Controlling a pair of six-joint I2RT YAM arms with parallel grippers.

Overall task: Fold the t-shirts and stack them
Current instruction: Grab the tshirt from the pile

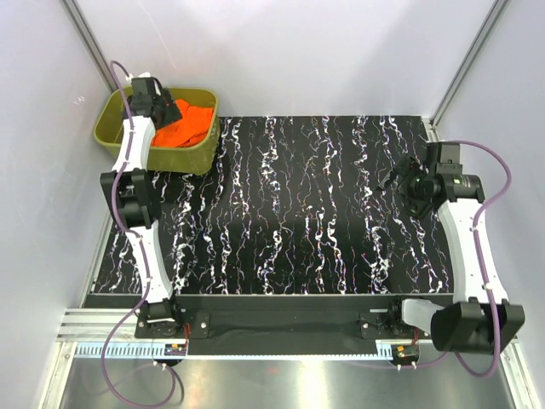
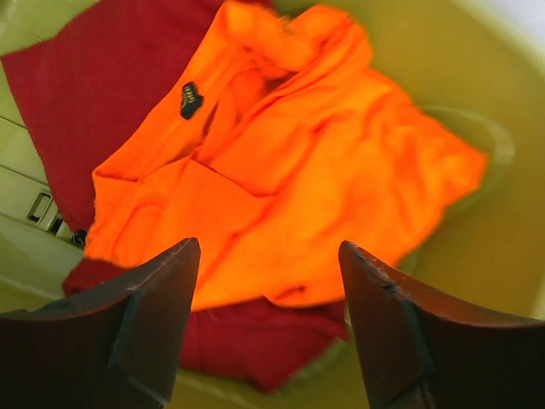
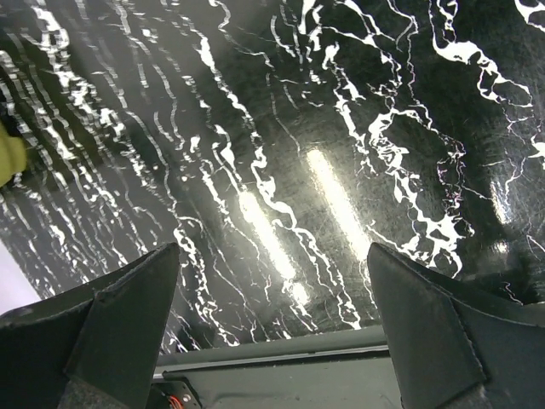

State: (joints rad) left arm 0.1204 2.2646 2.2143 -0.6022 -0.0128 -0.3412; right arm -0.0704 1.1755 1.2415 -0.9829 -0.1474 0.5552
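Observation:
A crumpled bright orange t-shirt (image 2: pixel 289 179) (image 1: pixel 186 126) lies on top of a dark red t-shirt (image 2: pixel 94 94) inside the olive-green bin (image 1: pixel 117 121). My left gripper (image 2: pixel 268 256) (image 1: pixel 162 109) hangs over the bin just above the orange cloth, jaws open and empty. Red cloth shows between and below its dark fingertips (image 2: pixel 162 290). At the right side of the table my right gripper (image 3: pixel 272 256) (image 1: pixel 400 177) is held above the marbled surface, open, with nothing between its fingers (image 3: pixel 426 315).
The bin stands at the far left corner of the black, white-veined tabletop (image 1: pixel 298 213), next to the white side wall. A metal rail (image 1: pixel 281 319) with the arm bases runs along the near edge. The bin's yellow-green inner wall (image 2: pixel 502 221) surrounds the shirts.

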